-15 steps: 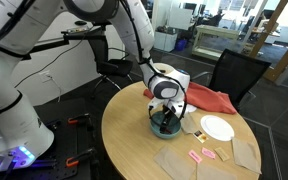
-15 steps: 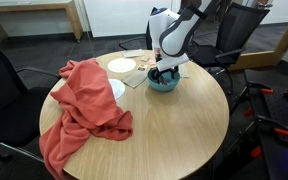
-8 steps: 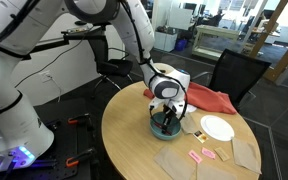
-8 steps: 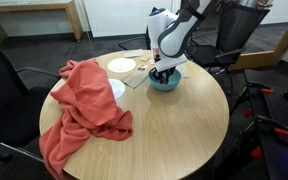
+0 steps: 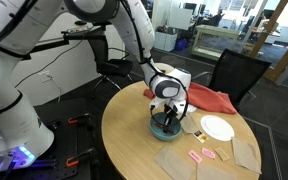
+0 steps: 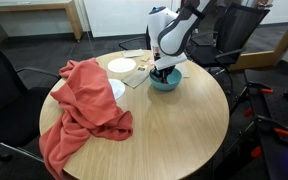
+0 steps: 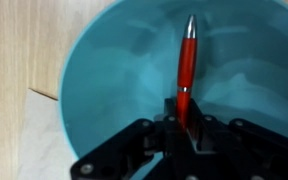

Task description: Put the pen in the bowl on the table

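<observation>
Almost nothing has moved in the last second: your gripper (image 5: 165, 117) hangs over the bowl (image 5: 165, 129) in the same spot in both exterior views, perhaps a shade lower. In the wrist view it is pressed together on the back end of the pen (image 7: 187, 65). The pen points away from the camera, its silver tip over the teal floor of the bowl, a little off centre. Whether the tip touches the floor cannot be told.

The step in hand, by the look of it, is picking the pen up out of the bowl. To do it well, keep the jaws closed on the pen and come up until the tip is clear of the rim. Then spread the jaws slowly, low over the table, so it tips over there rather than bouncing. The pen looks long for this shallow bowl (it may catch on the rim), and a drop from high up could send it rolling. Lift straight up first, so the gripper does not catch the rim and drag the bowl.

Counted: one pen, one bowl, one table (image 5: 132, 142), one gripper. Also two white plates (image 5: 217, 128) near the bowl, one red cloth (image 6: 84, 105) heaped at the table edge, and what look like two small pink pieces (image 5: 208, 153), too small to count with certainty.
</observation>
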You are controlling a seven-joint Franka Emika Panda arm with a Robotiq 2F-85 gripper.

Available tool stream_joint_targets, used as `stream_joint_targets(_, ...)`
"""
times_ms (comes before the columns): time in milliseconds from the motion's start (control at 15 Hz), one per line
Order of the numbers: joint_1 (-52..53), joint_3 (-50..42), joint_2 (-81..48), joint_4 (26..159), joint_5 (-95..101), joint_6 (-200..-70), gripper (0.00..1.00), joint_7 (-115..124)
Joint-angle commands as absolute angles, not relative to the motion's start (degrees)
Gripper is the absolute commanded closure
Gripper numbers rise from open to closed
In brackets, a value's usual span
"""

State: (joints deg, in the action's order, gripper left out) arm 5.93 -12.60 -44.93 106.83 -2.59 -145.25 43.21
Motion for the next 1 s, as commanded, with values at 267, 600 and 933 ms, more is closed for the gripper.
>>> stream_joint_targets(267,6.4,-12.9,-28.5,117.0,-2.2,-142.4,0.96,43.4)
stream_joint_targets(600,6.3,-11.5,-17.9,123.6,-0.6,-140.8,0.96,42.5)
stream_joint_targets(933,8.8,-7.3,-13.2,126.8,5.0,-141.3,0.96,44.0)
